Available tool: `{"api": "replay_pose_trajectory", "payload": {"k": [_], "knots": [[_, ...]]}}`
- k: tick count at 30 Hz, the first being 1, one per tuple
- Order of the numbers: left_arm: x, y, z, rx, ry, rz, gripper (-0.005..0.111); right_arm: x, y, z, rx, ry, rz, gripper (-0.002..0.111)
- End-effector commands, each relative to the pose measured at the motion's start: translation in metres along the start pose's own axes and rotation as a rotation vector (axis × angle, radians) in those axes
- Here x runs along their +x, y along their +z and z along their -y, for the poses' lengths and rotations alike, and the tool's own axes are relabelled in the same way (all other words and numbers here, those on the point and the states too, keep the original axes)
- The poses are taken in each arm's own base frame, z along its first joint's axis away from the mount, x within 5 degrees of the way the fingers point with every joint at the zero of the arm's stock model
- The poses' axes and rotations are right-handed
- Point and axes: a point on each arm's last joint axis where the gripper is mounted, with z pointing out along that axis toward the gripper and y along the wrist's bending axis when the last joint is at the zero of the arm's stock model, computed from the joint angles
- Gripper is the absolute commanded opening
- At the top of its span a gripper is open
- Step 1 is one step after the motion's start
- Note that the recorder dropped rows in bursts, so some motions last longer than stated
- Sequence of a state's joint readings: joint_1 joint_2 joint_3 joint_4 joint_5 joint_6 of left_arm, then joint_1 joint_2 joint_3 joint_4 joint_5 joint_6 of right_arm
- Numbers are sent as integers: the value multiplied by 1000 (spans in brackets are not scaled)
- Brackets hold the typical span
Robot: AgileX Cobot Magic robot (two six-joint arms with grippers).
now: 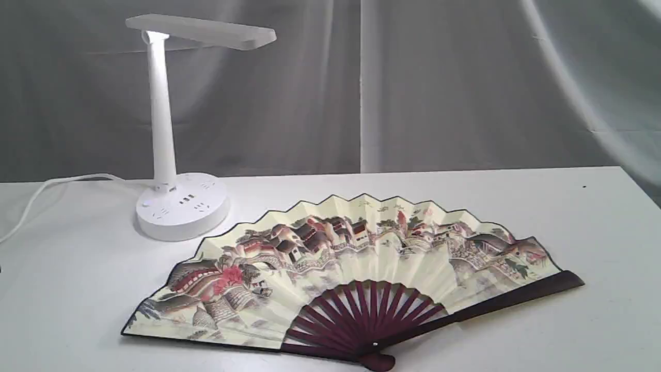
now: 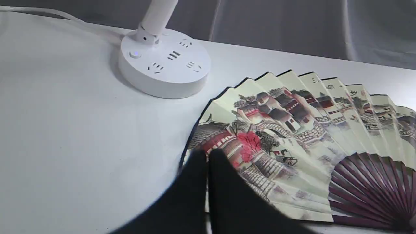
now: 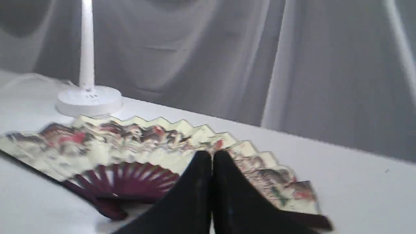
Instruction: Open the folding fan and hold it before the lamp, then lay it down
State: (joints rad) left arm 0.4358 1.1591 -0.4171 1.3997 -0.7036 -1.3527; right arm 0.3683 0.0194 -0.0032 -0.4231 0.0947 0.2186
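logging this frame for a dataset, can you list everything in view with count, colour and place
folding fan: 1, cream paper painted with a brown and red village, black edge, maroon ribs; spread open, lying flat on the table, in front of the lamp and to its right
lamp: 1, white; upright at the back left of the table, round base with sockets
cord: 1, white; runs from the lamp base off to the left
table: 1, white; under everything
curtain: grey; behind the table
left gripper: 1, black, fingers together; by the fan's left end, seen only in the left wrist view
right gripper: 1, black, fingers together; by the fan's right half, seen only in the right wrist view
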Motion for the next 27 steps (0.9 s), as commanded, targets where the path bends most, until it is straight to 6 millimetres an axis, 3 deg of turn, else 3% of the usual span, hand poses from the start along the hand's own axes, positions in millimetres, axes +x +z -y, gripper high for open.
{"api": "replay_pose_trajectory", "payload": {"k": [1,4,10,17,22,27], "knots": [[1,-1,1,2,-13,4,0,3,0,1,8,-105,-27,0],[1,-1,1,2,-13,4,0,3,0,1,6,-84,-28,0],[2,-1,3,19,-14,-11,0,6,0,-2,-16,232,-61,0],[14,-3,12,114,-91,-145,0,6,0,-2,-17,244,-62,0],[14,-5,12,96,-134,-149,0,6,0,-2,-17,244,-62,0],[7,-21,16,-17,-136,-109,0,6,0,-2,-17,244,-62,0]]}}
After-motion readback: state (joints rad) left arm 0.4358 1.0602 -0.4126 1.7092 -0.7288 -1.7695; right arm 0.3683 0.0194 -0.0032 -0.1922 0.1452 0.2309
